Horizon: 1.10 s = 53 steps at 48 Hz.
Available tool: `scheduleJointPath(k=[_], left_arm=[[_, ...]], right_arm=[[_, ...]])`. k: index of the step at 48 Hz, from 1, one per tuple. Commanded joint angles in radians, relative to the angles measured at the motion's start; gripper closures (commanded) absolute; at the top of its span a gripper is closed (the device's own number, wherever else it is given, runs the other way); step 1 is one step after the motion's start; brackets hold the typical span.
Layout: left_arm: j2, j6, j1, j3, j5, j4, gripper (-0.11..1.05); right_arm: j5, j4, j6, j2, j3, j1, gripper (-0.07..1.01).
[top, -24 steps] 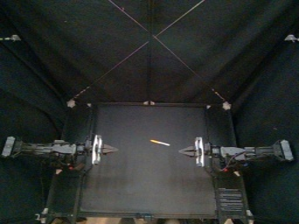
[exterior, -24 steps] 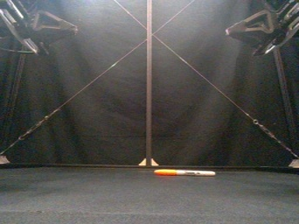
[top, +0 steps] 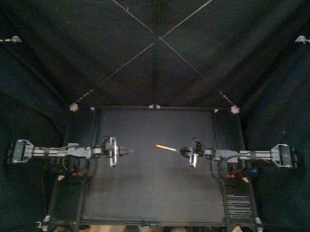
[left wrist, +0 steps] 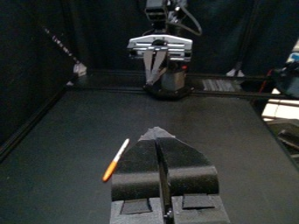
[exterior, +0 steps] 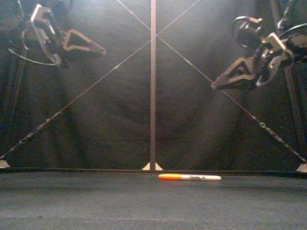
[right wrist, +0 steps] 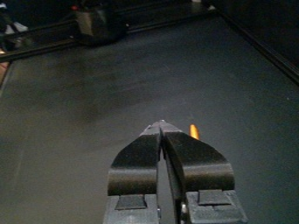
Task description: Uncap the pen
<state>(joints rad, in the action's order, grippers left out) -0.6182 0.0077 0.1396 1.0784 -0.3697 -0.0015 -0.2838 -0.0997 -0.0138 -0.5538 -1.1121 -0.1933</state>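
Note:
An orange marker pen (top: 166,146) with a white barrel lies flat near the table's middle, also seen low in the front view as the pen (exterior: 189,177). My left gripper (top: 121,151) hangs high above the table to the pen's left, jaws shut on nothing. My right gripper (top: 182,152) hangs just right of the pen, also high, tilted down and shut. In the left wrist view the pen (left wrist: 115,160) lies beside the left gripper (left wrist: 156,132). In the right wrist view only the pen's orange end (right wrist: 193,129) peeks out beside the right gripper (right wrist: 160,129).
The black table (top: 133,195) carries nothing but the pen. Black curtains close the back and sides. In the front view both the left gripper (exterior: 96,42) and the right gripper (exterior: 221,83) stay well above the table surface.
Both arms have reached inward from the table's sides toward the pen. The right gripper has also come lower and tilted down. The pen has not moved.

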Motion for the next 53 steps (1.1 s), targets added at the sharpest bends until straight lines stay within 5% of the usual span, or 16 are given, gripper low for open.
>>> scheduleJointPath(k=[1,15,26,39,53], left_arm=[[0.075,0.0015,0.021,-0.041,-0.011,0.005,0.93],[0.213,0.0015,0.051,-0.064,-0.011,0.054,0.82],[0.273,0.0000,0.055,-0.083,0.003,0.054,0.58],[0.278,-0.0031,0.052,-0.094,0.094,0.043,0.28],[0.278,-0.0015,0.048,-0.095,0.140,0.034,0.12]], right_arm=[[0.006,-0.008,0.003,0.064,0.051,-0.035,0.94],[0.058,0.000,0.005,0.232,0.107,-0.100,0.88],[0.107,-0.008,0.003,0.362,0.158,-0.120,0.55],[0.155,-0.015,0.005,0.471,0.218,-0.141,0.11],[0.183,0.002,0.006,0.538,0.230,-0.164,0.04]])
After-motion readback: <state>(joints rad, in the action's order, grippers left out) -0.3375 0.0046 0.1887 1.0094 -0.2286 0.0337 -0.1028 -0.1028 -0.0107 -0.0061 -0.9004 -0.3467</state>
